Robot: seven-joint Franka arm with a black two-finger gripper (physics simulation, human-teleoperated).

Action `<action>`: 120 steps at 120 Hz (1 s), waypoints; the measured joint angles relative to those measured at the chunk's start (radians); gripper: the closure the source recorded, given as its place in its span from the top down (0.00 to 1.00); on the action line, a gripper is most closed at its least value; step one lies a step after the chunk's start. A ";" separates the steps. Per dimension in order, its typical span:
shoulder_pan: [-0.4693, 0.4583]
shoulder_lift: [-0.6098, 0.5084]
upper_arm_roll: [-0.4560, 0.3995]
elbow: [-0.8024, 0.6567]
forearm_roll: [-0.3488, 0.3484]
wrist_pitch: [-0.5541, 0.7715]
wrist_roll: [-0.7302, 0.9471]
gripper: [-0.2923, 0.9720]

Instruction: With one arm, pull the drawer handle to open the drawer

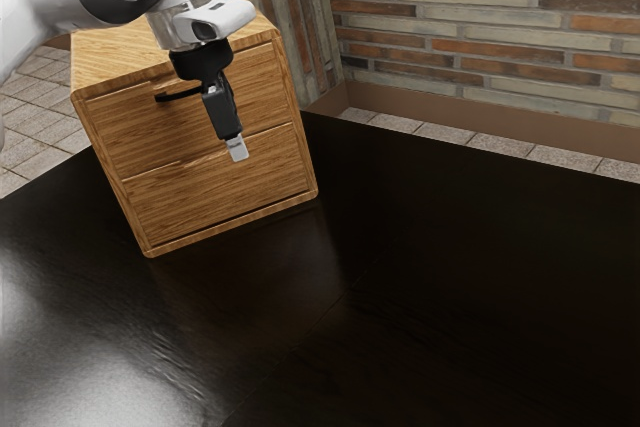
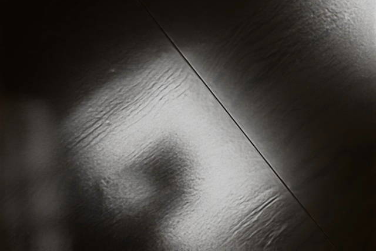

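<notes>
**Drawer Not Pulled Yet**

The dark table [image 2: 235, 57] lay below the gripper [image 1: 236, 150], which pointed down. Nobody could tell if it was open or closed. The black handle [image 1: 178, 93] sat just beside it, higher up, and did not look held. Behind, the top drawer [image 1: 140, 132] looked shut. All the pulling was left.
</notes>
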 joint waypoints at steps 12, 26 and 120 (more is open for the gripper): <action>0.000 0.000 0.000 0.000 0.000 0.000 0.000 0.77; 0.000 0.000 0.001 0.000 0.000 0.000 -0.005 0.77; -0.035 0.108 0.052 -0.077 0.307 0.273 -0.017 0.77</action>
